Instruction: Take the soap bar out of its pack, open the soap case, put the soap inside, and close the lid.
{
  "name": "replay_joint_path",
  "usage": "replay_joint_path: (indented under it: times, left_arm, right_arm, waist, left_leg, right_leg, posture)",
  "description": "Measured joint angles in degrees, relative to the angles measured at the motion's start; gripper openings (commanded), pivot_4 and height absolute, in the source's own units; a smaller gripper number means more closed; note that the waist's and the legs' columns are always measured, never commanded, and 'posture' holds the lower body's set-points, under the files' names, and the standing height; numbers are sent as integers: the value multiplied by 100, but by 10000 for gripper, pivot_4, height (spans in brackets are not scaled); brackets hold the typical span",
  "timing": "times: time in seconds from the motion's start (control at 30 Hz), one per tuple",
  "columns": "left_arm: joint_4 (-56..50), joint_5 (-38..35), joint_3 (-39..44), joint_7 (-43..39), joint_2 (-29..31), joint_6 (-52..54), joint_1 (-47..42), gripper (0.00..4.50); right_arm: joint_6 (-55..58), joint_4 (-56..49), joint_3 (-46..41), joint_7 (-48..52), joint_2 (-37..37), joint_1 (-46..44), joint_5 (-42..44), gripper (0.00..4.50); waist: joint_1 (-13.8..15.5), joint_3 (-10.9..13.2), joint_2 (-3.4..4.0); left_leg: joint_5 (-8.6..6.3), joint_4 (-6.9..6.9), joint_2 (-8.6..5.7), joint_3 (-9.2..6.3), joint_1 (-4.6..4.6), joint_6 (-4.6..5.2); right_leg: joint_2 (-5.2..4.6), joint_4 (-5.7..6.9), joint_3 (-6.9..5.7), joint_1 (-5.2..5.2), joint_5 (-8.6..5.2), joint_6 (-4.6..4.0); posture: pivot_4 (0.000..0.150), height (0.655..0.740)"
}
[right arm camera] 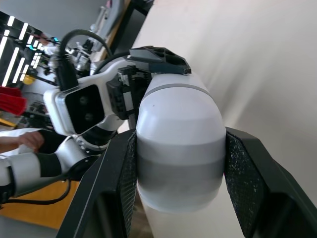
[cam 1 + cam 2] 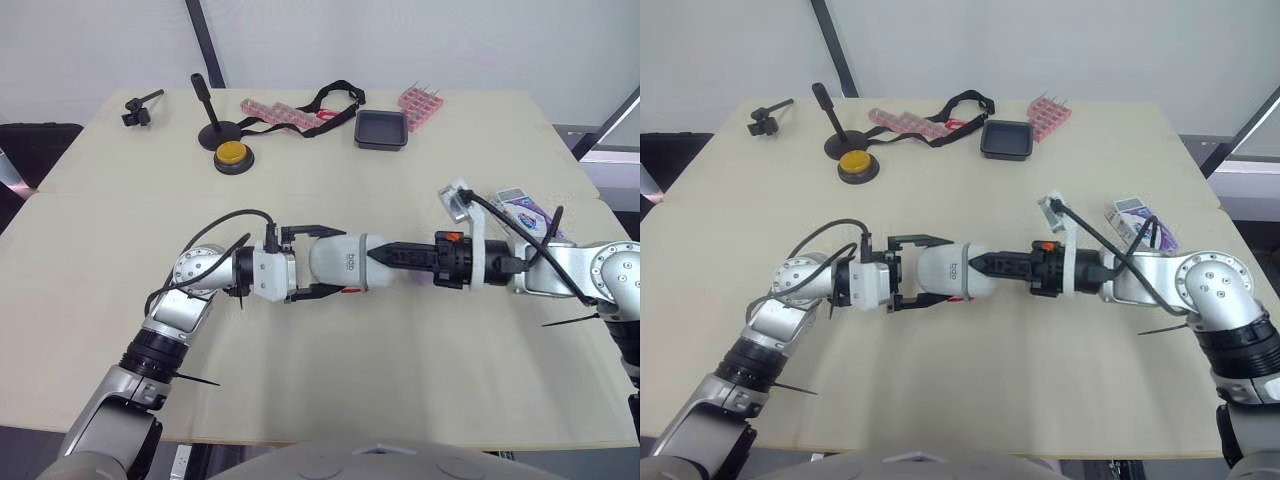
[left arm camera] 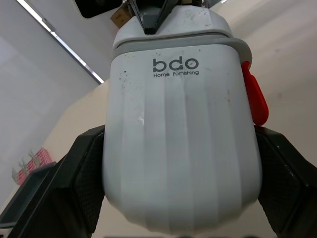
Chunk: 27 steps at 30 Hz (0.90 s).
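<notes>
soap case [image 2: 345,262]: over mid-table [image 2: 400,380], lying sideways, between both grippers | left gripper [image 2: 318,261]: clamped on one end | right gripper [image 2: 392,257]: clamped on the other end | soap pack [image 2: 522,210]: on table, beside right arm

The white soap case [image 3: 181,144] carries a dark printed logo, "bdo", with a smaller line, "Home Furnishing", just beneath it, close to the lid seam. The same mark shows on the case's side in the left eye view, where only "bdo" seems legible. Printing on the soap pack [image 2: 525,212] is too small to read.
</notes>
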Motion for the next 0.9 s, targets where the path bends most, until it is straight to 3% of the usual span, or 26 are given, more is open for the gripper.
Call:
replay_joint_path:
  times: [0.27,0.57,0.7,0.9]
  left_arm:
    - [-179,-21,-18,2,5,79,29,36534]
    - [-137,-11,-17,-56,201,490,83,36534]
    - [-123,-31,-18,-99,200,708,74,36534]
    - [-128,-60,-18,-198,201,941,50,36534]
  right_arm:
    - [317,223,-103,510,-199,25,1,20108]
    - [975,691,-885,1526,-1446,553,-616,20108]
    - [1015,870,-1060,2053,-1908,590,-1687,20108]
    - [-181,875,-264,3687,-3046,593,-4886,20108]
  waist:
    - [22,0,0]
    - [97,0,0]
    - [87,0,-1]
    - [86,1,-10]
  left_leg:
    - [0,7,0,0,0,1]
    - [0,12,1,-1,-2,3]
    - [1,19,0,-1,-2,4]
    - [-1,22,4,-1,-3,8]
  right_leg:
    - [-1,4,-2,0,0,-1]
    - [-1,5,4,0,-1,-2]
    - [-1,11,4,0,-1,-3]
    - [-2,12,4,0,-11,-20]
  posture:
    - [1500,7291]
    - [1500,7291]
    - [1500,7291]
    - [1500,7291]
